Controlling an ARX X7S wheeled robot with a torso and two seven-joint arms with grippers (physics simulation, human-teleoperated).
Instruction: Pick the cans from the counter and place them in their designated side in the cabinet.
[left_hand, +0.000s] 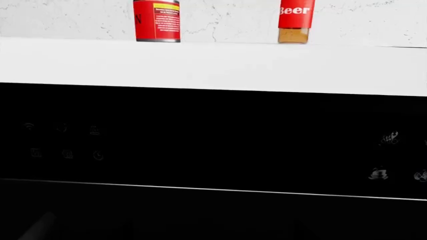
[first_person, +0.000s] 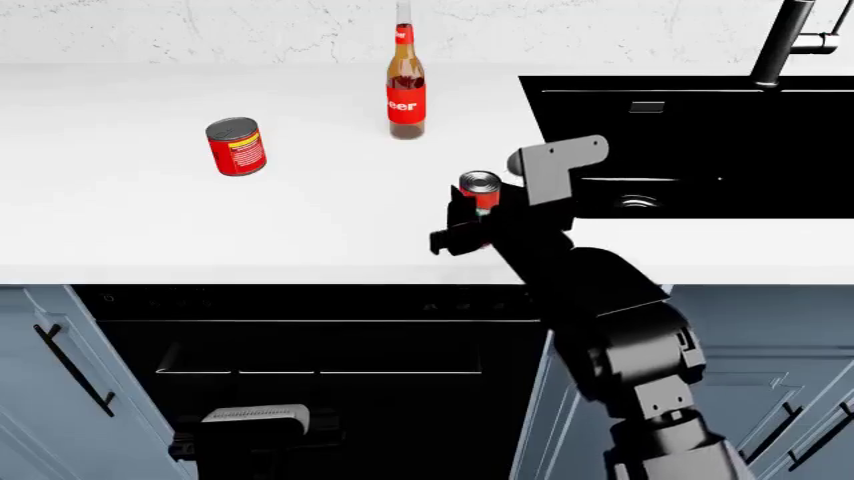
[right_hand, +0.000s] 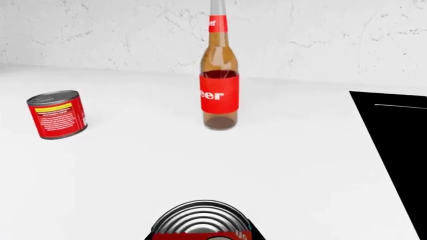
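My right gripper (first_person: 478, 205) is shut on the taller red-labelled can (first_person: 481, 188), near the counter's (first_person: 160, 220) front edge and left of the sink. In the right wrist view this can's ribbed silver top (right_hand: 202, 220) fills the space between the jaws. The squatter can with the yellow stripe (first_person: 236, 146) stands on the counter to the left and also shows in the right wrist view (right_hand: 58, 114) and the left wrist view (left_hand: 157, 21). My left gripper (first_person: 254, 420) hangs low before the dark oven front, its fingers dim and wide apart.
A brown beer bottle (first_person: 406, 90) stands behind the held can, near the back wall. The black sink (first_person: 694, 140) with its tap (first_person: 787, 40) lies to the right. Blue cabinet doors (first_person: 40, 370) flank the oven below the counter.
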